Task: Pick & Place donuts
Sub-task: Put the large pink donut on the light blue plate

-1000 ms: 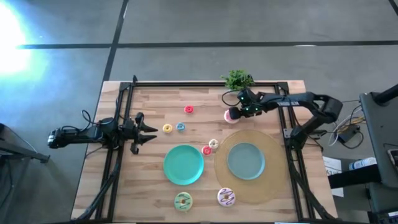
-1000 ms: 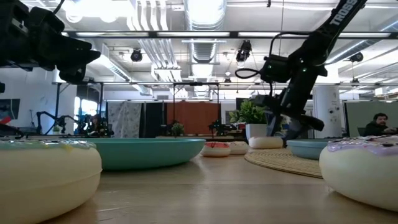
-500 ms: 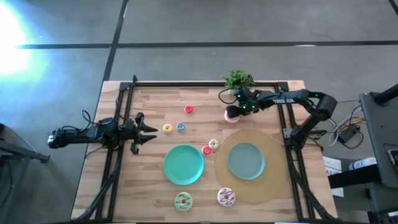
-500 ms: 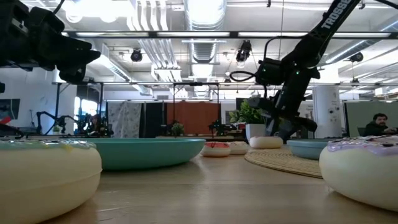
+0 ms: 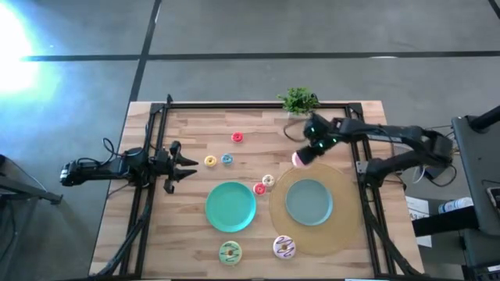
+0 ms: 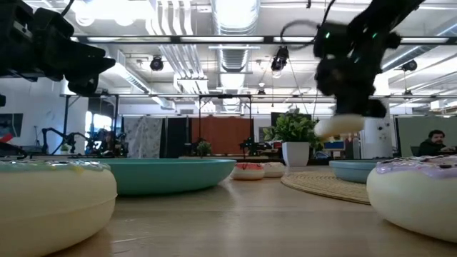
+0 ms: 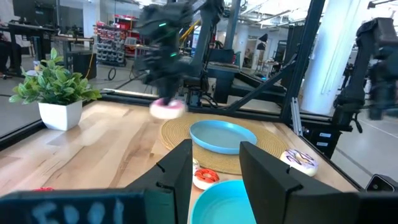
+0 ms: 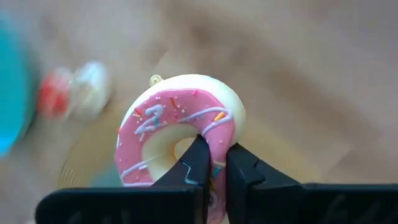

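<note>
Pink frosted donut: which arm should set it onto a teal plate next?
Right. The right gripper already pinches the pink frosted donut in the air, beside the round teal plate on the woven mat. The left gripper waits at the table's far left side.

— Where's the right claw (image 5: 306, 154)?
— Raised off the table just right of the middle, fingers pinched tight.
— And the left claw (image 5: 187, 167)?
— Resting at the left side, fingers parted.
</note>
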### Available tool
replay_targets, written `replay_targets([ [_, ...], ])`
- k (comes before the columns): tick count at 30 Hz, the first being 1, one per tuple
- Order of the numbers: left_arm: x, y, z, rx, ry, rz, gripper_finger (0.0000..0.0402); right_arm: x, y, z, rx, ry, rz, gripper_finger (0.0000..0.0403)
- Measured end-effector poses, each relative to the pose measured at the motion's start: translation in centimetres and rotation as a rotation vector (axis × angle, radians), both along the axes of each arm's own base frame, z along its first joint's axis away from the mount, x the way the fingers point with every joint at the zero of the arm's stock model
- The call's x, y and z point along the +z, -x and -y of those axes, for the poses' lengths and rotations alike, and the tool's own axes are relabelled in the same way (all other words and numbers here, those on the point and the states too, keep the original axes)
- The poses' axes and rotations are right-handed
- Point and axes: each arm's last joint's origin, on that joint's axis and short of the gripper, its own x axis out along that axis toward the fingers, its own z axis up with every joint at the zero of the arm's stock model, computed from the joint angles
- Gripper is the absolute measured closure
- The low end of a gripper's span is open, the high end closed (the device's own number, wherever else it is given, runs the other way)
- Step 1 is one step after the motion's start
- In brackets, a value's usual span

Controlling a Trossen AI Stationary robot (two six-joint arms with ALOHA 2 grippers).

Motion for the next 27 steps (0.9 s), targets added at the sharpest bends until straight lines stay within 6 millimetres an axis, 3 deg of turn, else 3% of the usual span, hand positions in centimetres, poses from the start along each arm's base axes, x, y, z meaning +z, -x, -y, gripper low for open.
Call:
replay_targets([
  [6, 0.0, 0.0, 0.0, 0.000, 0.000, 0.000, 0.0294, 1.5, -0.1, -6.6, 0.177, -0.038, 0.027, 0.0389],
  [12, 0.0, 0.0, 0.0, 0.000, 0.000, 0.000, 0.0294, -0.3, -0.9, -10.9, 0.222, -0.053, -0.088, 0.0389],
  [19, 0.0, 0.0, 0.0, 0.000, 0.000, 0.000, 0.0294, -3.6, -2.8, -12.3, 0.219, 0.009, -0.179, 0.0383],
  [27, 0.0, 0.0, 0.0, 0.000, 0.000, 0.000, 0.0294, -4.2, -3.8, -12.3, 0.203, 0.045, -0.132, 0.0297],
])
